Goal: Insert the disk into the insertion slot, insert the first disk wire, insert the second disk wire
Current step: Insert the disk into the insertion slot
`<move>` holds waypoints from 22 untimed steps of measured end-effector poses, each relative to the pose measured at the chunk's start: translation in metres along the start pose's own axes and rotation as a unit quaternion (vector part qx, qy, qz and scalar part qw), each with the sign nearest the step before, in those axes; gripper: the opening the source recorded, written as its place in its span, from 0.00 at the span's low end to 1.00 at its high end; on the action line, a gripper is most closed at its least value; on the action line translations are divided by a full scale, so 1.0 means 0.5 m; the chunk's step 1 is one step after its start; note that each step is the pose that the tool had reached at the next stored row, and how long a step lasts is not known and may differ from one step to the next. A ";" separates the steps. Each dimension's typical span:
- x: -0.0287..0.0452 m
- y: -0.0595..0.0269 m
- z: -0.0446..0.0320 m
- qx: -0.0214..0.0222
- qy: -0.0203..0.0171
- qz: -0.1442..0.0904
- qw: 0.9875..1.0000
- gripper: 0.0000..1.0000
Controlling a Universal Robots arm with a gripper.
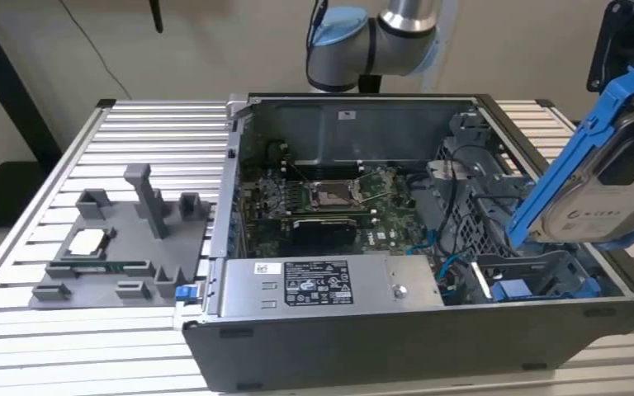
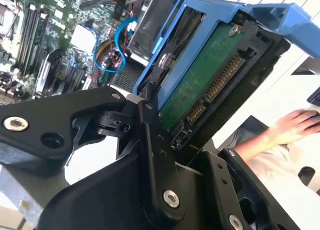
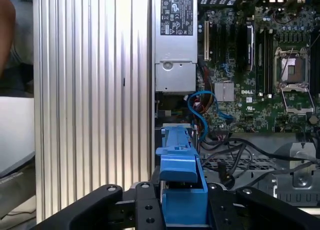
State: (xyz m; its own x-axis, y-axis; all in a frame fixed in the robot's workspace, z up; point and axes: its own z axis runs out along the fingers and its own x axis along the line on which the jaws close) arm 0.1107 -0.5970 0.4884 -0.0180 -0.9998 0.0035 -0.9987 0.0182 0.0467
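While the black gripper (image 3: 182, 202) pinches the blue-framed, silver-grey rectangular disk (image 1: 614, 194) aloft, its long axis runs one-to-seven o'clock in the exterior view, the grey perforated-metal insertion slot (image 1: 532, 271) lying apart at seven o'clock.

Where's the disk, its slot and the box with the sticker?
disk (image 1: 609, 198): exterior view, on its silver face.
slot (image 1: 537, 266): exterior view, on its grey wall.
box (image 1: 317, 285): exterior view, on its sticker.
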 end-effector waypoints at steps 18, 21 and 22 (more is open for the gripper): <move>0.031 0.003 0.001 0.000 0.000 0.000 1.000 0.33; 0.031 0.003 0.001 0.000 0.000 0.000 1.000 0.33; 0.031 0.003 0.001 0.000 0.000 0.000 1.000 0.33</move>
State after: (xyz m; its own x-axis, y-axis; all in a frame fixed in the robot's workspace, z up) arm 0.1088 -0.6126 0.4882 -0.0181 -0.9998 0.0035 -0.9987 0.0182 0.0467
